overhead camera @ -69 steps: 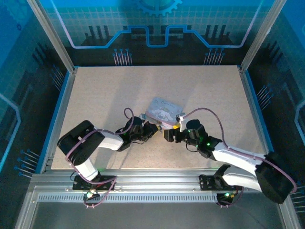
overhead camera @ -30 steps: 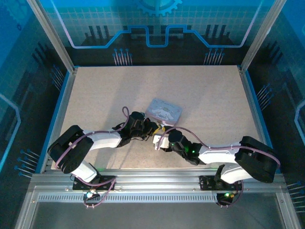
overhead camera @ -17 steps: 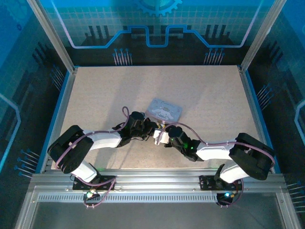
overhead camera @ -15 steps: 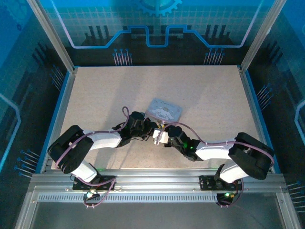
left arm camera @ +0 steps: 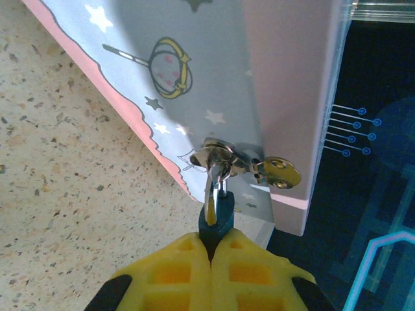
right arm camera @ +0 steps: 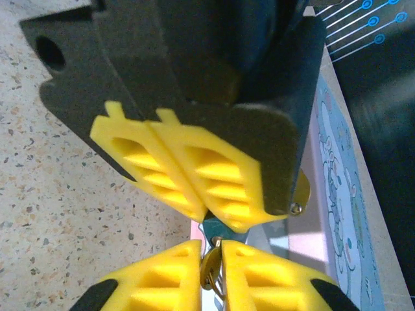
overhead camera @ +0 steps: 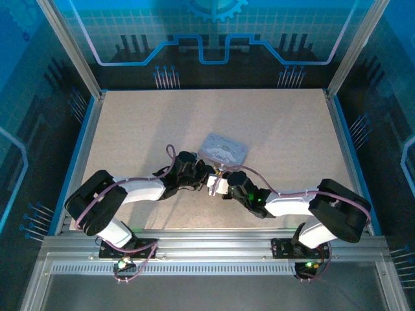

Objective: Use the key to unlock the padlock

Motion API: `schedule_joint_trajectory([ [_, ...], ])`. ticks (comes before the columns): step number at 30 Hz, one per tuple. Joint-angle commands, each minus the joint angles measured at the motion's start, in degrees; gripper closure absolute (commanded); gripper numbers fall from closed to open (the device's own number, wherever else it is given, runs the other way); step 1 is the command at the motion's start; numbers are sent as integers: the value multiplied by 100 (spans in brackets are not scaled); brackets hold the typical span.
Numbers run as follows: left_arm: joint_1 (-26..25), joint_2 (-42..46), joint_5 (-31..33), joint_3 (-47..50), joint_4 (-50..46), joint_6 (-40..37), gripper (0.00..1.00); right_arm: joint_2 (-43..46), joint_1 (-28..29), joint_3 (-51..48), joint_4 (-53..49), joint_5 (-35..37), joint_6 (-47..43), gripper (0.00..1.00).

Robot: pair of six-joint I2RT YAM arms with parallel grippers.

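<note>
Left gripper (left arm camera: 212,241) is pinched tight on the little teal padlock (left arm camera: 214,219), whose shackle hooks through the clasp (left arm camera: 224,155) on the blue tin box (left arm camera: 194,78). Right gripper (right arm camera: 211,251) meets it nose to nose, narrowed down onto the key (right arm camera: 209,273), just beside the padlock. The box sits on the speckled table (left arm camera: 65,194).

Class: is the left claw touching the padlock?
Touching. Left wrist view shows the left claw pinched on the padlock hanging from the tin box.
</note>
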State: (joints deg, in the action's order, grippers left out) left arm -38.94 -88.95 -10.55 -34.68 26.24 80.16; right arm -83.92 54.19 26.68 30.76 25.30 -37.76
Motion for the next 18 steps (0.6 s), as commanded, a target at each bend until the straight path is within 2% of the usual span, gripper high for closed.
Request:
schedule_joint_trajectory([
  [1, -36, 91, -223, -135, 298, 105, 100, -78, -79, 153, 243, 139, 33, 89],
  [8, -42, 95, -229, -123, 312, 109, 100, -72, -111, 149, 347, 298, 126, 98],
  [18, -42, 81, -238, -118, 361, 132, 100, 160, -137, 291, -111, 293, 478, 100],
])
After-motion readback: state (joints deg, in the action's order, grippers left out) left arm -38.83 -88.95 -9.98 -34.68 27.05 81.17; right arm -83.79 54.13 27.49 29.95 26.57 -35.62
